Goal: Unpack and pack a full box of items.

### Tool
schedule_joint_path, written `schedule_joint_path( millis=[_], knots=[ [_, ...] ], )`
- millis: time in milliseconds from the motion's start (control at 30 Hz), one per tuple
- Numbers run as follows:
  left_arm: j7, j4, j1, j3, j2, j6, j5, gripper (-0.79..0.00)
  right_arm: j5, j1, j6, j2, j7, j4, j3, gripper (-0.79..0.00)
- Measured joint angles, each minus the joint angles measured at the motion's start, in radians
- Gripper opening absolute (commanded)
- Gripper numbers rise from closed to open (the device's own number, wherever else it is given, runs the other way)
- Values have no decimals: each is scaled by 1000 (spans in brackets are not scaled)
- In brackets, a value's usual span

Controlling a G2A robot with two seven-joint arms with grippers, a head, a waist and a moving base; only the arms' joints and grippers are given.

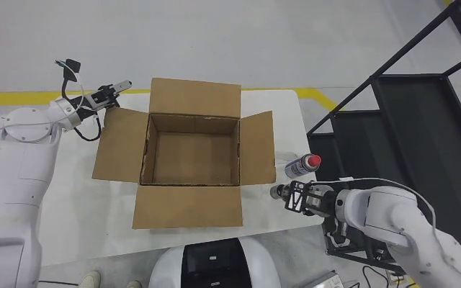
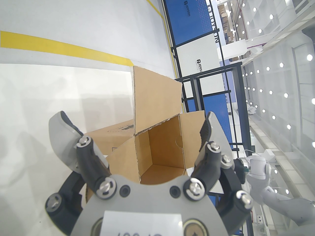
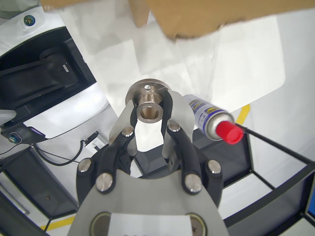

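An open cardboard box (image 1: 191, 155) (image 2: 157, 146) stands mid-table with all flaps spread and its inside bare. At the table's right edge my right gripper (image 1: 282, 192) (image 3: 149, 110) is shut on a small flanged metal fitting (image 3: 148, 99), held level just above the tabletop beside the box's right flap (image 3: 209, 6). A spray can with a red cap (image 1: 302, 165) (image 3: 211, 120) stands upright close behind it. My left gripper (image 1: 119, 87) (image 2: 137, 128) is open with nothing between its fingers, above the table's far left corner and facing the box.
A black metal staircase (image 1: 392, 122) stands close to the table's right side. A yellow floor line (image 1: 317, 93) runs behind the white table (image 1: 86, 223). Bare tabletop lies to the left of and in front of the box.
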Motion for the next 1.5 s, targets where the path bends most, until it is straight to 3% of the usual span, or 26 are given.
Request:
schedule_joint_path(
  millis=[300,467,667,1400,1500],
  knots=[
    [0,0,0,0,0,0,0,0,24,317,9,-11,164,-8,-247,-785],
    [0,0,0,0,0,0,0,0,-31,482,79,-37,238,3,-424,-785],
    [0,0,0,0,0,0,0,0,-54,607,126,-65,288,16,-557,-785],
    [0,0,0,0,0,0,0,0,-64,613,126,-67,276,22,-562,-785],
    [0,0,0,0,0,0,0,0,-72,651,102,-75,246,31,-579,-785]
  ],
)
